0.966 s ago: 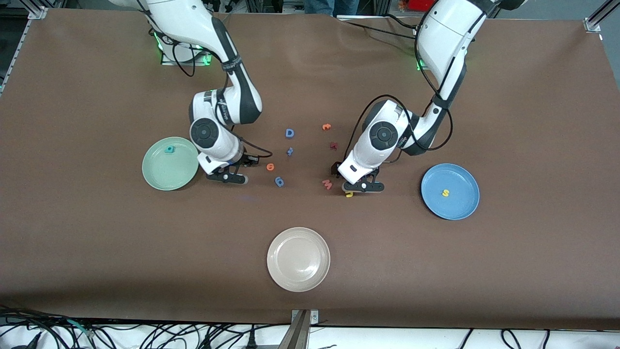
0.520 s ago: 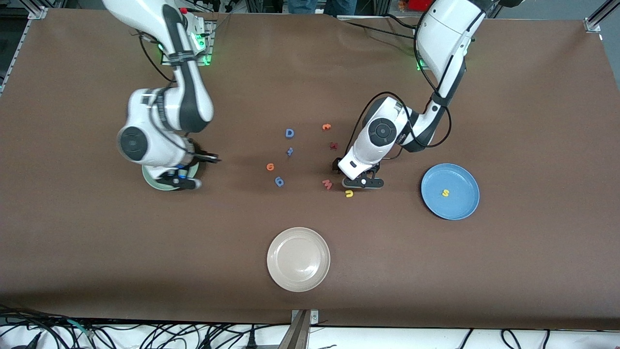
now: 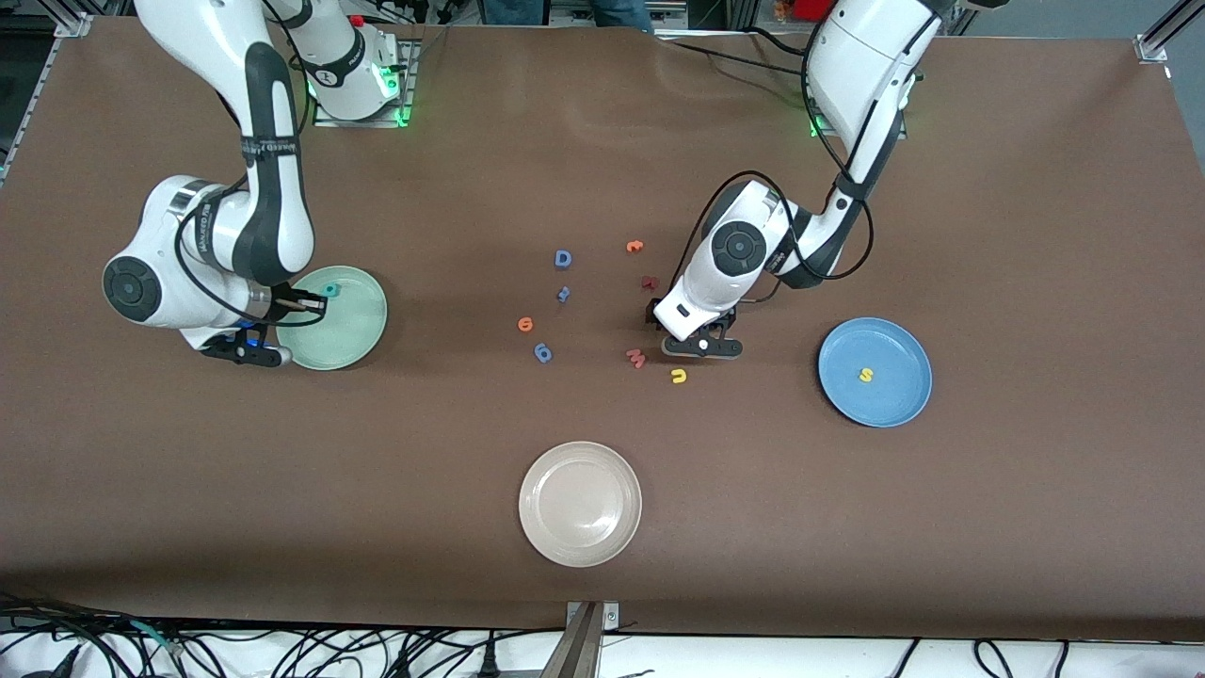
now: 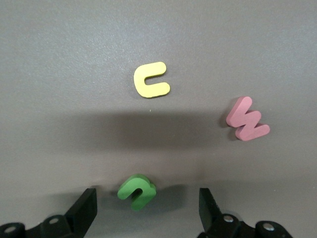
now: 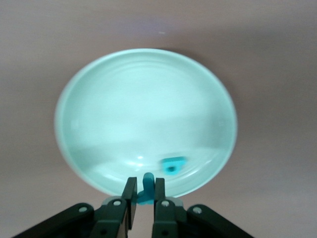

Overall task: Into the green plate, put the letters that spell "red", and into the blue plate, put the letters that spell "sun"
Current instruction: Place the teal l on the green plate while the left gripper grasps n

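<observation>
**A:** Since a second earlier, your right arm had swung away from the middle of the table toward its own end, so that the right gripper [image 3: 247,350] hung over the rim of the green plate [image 3: 362,325]. Its fingers were pinched shut on a small teal letter [image 5: 146,190], which stood upright between them in the right wrist view. Your left gripper [image 3: 701,347] had drifted only slightly, pulling away from the yellow u [image 3: 678,376].

**B:** What was already sorted?

**A:** One teal looped letter [image 3: 329,290] lay in the green plate, and a yellow s [image 3: 866,375] lay in the blue plate [image 3: 904,405].

**B:** And where did the next letter lie from your left hand?

**A:** Directly under it. In the left wrist view a green u [image 4: 136,192] sat on the table between the wide-open fingers [image 4: 208,208], nearer one finger than the other. It looked tipped up on one edge, not flat. The yellow u lay just clear of the gripper, nearer the front camera, with a pink w [image 3: 636,358] beside it.

**B:** So which arm served which letters?

**A:** Your left arm was much the nearer to both u shapes and to the blue plate. The orange e [image 3: 525,325] lay between the arms, and I judged it your right arm's reach, being on the green plate's side.
</observation>
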Motion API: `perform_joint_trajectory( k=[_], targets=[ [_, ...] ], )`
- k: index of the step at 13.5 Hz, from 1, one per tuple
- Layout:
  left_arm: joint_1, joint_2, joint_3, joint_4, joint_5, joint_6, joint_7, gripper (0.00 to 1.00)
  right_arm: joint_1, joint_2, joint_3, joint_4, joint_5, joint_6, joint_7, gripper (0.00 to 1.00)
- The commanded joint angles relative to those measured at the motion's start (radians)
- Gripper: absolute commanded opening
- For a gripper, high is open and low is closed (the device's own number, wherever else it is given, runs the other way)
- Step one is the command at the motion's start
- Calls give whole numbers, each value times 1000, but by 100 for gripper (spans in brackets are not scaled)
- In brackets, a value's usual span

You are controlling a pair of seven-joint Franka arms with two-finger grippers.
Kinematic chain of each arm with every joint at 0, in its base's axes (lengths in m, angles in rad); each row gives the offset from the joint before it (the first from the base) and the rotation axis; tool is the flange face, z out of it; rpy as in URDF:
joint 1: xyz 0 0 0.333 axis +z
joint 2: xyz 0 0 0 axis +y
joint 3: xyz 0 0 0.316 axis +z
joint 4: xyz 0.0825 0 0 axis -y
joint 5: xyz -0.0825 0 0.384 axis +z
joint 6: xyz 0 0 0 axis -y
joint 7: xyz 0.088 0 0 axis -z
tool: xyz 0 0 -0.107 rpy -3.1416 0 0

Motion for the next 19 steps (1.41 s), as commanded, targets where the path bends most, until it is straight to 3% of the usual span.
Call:
perform_joint_trajectory(
  k=[1, 5, 10, 12, 14, 15, 16, 17, 18, 19],
  targets=[
    [-11, -29, 8, -27, 46, 11, -34, 91, -27, 85, -9, 11, -3, 33, -95, 4],
    [-9, -22, 8, -23, 163, 11, -142, 91, -63, 133, 6, -2, -1, 88, -136, 4],
    [-11, -13, 8, -21, 176, 28, -183, 89, -78, 143, 51, -26, 14, 111, -136, 5],
    [-12, -12, 8, -21, 177, 37, -202, 78, -108, 143, 92, -41, 14, 151, -136, 5],
    [-12, -12, 8, -21, 177, 37, -206, 63, -116, 143, 97, -43, 14, 151, -136, 7],
    [-14, -12, 8, -23, 177, 37, -216, 61, -118, 143, 97, -43, 14, 151, -136, 10],
    [-17, -10, 8, -21, 195, 37, -229, 60, -118, 143, 98, -43, 14, 149, -136, 35],
    [-17, -9, 7, -21, 226, 39, -261, 56, -118, 143, 98, -43, 14, 148, -136, 68],
    [-17, -6, 7, -21, 258, 39, -290, 53, -118, 142, 98, -43, 14, 145, -135, 81],
    [-17, -4, 7, -23, 275, 39, -311, 51, -116, 139, 98, -41, 14, 142, -130, 87]
  ],
)
